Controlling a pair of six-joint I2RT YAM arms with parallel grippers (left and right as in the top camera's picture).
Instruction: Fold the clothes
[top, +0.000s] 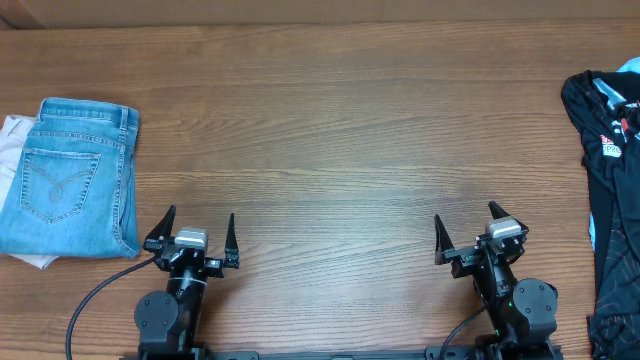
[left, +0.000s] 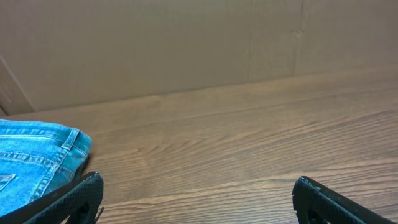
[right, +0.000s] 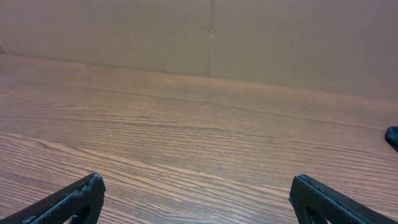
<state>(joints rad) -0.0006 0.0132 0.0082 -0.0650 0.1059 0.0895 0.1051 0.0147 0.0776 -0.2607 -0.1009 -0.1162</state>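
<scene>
Arms parked, nothing grabbed yet
Left pincer (top: 200, 216) and right pincer (top: 466, 214) gape wide, empty; the jersey (top: 585, 105) is heaped at the table (top: 330, 120) edge, guessing the middle's for folding.

The bench (top: 330, 130) is warm brown wood with long streaky grain. The folded jeans (top: 70, 180) are light-blue denim with pale tan stitching (a curled motif on the back pocket), over a plain white cloth (top: 10, 135). The jersey (top: 605, 110) is black with small white and red logos and pale-blue trim. The left pincer (top: 200, 215) and right pincer (top: 465, 213) are black.
</scene>
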